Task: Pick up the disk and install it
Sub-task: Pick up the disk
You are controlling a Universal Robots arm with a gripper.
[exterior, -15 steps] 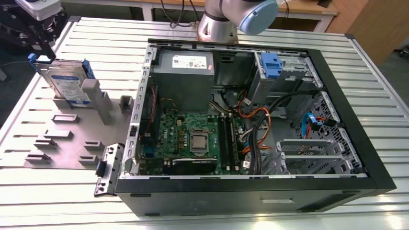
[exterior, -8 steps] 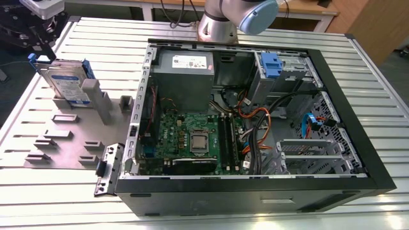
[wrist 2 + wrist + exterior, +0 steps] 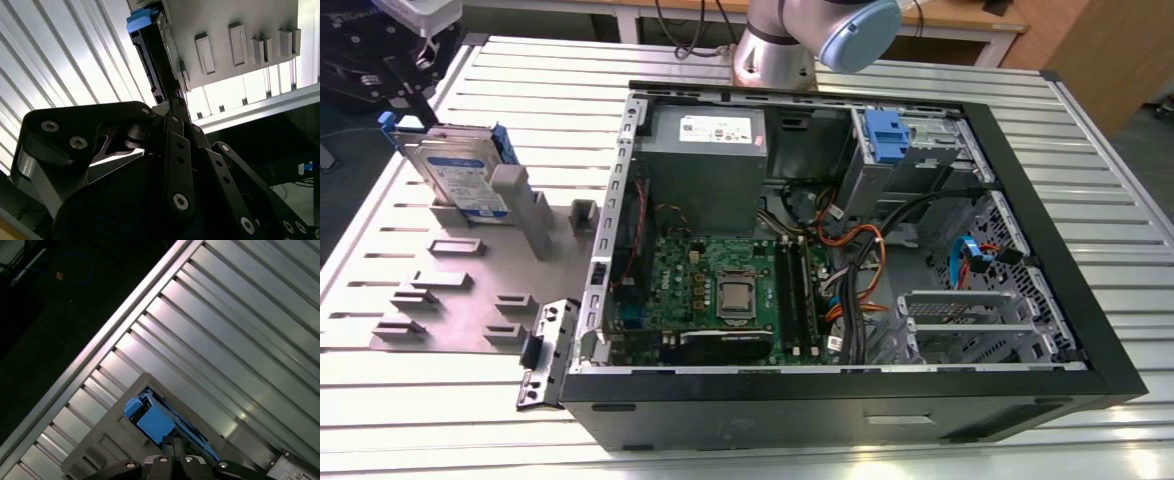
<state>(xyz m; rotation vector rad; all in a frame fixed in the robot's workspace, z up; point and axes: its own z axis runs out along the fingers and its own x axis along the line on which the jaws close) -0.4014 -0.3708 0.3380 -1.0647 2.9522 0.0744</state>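
Note:
The disk (image 3: 454, 172) stands on edge in a grey holder plate (image 3: 467, 275) at the exterior view's left, its label facing out and its blue carrier frame around it. My gripper (image 3: 403, 100) hangs just above the disk's far top corner. In the second wrist view the black fingers meet at a narrow tip (image 3: 176, 97) right at the end of the disk (image 3: 150, 55). The first wrist view has the gripper (image 3: 172, 446) close over the blue carrier of the disk (image 3: 155, 422). The fingers look shut, with nothing seen between them.
An open computer case (image 3: 1014, 200) lies on the slatted metal table (image 3: 427, 400), right of the holder. Inside are a grey power-supply box (image 3: 707, 150), a motherboard (image 3: 720, 285), cables and another blue drive carrier (image 3: 887, 135) in a bay. The arm's elbow (image 3: 841, 30) rises behind the case.

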